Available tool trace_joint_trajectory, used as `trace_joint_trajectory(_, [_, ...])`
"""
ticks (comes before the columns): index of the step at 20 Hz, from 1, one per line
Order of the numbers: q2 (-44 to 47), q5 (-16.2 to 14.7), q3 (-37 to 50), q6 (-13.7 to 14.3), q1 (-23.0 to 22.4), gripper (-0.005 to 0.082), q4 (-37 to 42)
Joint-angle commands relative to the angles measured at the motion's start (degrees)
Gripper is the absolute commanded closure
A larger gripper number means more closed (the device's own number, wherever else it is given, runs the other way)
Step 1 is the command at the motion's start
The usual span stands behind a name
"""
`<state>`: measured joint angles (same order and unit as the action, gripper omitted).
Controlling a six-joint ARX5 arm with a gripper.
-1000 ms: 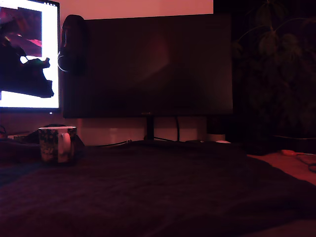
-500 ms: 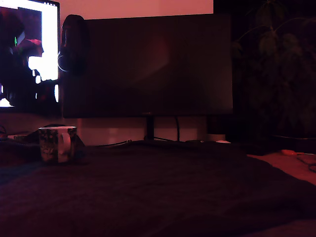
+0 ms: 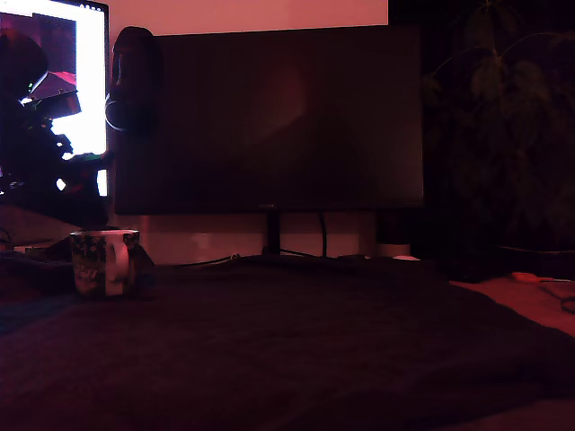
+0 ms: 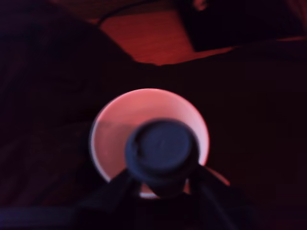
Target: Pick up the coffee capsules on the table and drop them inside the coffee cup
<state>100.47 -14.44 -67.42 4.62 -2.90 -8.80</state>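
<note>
The coffee cup (image 3: 103, 261), patterned with a pale handle, stands on the dark-clothed table (image 3: 314, 341) at the exterior view's left. My arm is a dark silhouette above it; the gripper (image 3: 79, 202) hangs just over the cup, its state unreadable there. In the wrist view the gripper (image 4: 162, 184) is partly open around a dark, blurred coffee capsule (image 4: 162, 149), flat top toward the camera. The capsule hangs directly over the cup's pale round interior (image 4: 120, 120). The fingers (image 4: 115, 189) show only as dim shapes.
A large dark monitor (image 3: 269, 117) on a stand fills the back, with a lit screen (image 3: 90, 90) behind my arm. A dark plant (image 3: 503, 135) stands at the exterior view's right. Bare desk (image 4: 153, 38) shows beyond the cloth.
My arm has come down and slightly rightward in the exterior view, from high in front of the lit screen to just above the cup. The cup has not moved.
</note>
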Motion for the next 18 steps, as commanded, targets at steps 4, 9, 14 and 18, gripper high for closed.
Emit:
trace_joint_trajectory(4, [0.37, 0.31, -0.31, -0.09, -0.04, 0.0405, 0.31])
trace_joint_trajectory(9, [-0.42, -1.36, -0.31, -0.02, -0.07, 0.0734, -0.37])
trace_joint_trajectory(14, [-4.37, -2.69, -0.31, 0.83, -0.24, 0.0793, -2.58])
trace_joint_trajectory(18, [-8.98, -2.67, -0.28, 0.7, -0.26, 0.0793, -5.38])
